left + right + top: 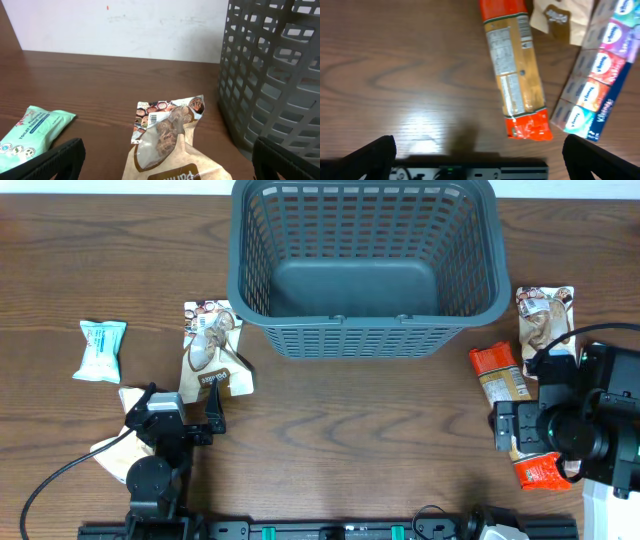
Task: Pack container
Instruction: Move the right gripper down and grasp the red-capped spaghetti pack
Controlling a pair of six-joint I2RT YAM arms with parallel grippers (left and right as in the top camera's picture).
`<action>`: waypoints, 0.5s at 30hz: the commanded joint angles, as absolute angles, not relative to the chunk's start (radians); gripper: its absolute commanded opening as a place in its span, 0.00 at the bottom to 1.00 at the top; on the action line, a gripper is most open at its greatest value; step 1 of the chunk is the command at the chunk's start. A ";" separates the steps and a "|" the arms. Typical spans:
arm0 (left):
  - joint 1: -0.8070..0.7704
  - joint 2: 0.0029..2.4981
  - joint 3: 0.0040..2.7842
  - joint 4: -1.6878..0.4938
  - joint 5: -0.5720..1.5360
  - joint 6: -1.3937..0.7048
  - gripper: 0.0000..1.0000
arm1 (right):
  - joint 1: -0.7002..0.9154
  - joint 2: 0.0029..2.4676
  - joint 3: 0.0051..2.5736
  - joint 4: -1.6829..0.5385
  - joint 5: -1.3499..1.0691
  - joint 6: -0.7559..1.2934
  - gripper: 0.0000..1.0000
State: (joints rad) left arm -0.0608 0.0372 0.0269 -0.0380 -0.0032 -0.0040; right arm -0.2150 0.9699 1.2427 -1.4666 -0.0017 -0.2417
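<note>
The container [365, 330], a large dark grey lattice basket, stands at the back middle with nothing in it; its wall fills the right of the left wrist view [275, 75]. My left gripper [185, 408] is open and empty, just in front of a brown snack pouch [212, 350] that lies flat between its fingers [170, 160] in the left wrist view [167, 135]. My right gripper [515, 442] is open and empty [480, 160], high over the table above a long orange packet [500, 375] [517, 75].
A teal tissue packet [100, 350] [30, 132] lies at far left. A beige packet [115, 452] lies under the left arm. A second brown pouch [543, 315] [555, 17] and a colourful tissue multipack [600, 75] lie at right. A black rail [470, 170] runs along the front edge.
</note>
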 commanded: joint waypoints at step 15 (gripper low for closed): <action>-0.062 0.037 0.004 -0.067 -0.012 -0.012 0.99 | -0.347 1.412 1.266 -1.191 0.040 -0.628 0.99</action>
State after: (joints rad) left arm -0.0608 0.0372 0.0269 -0.0368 -0.0032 -0.0040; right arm -0.3359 1.3426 1.2503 -1.2316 0.0380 -0.4923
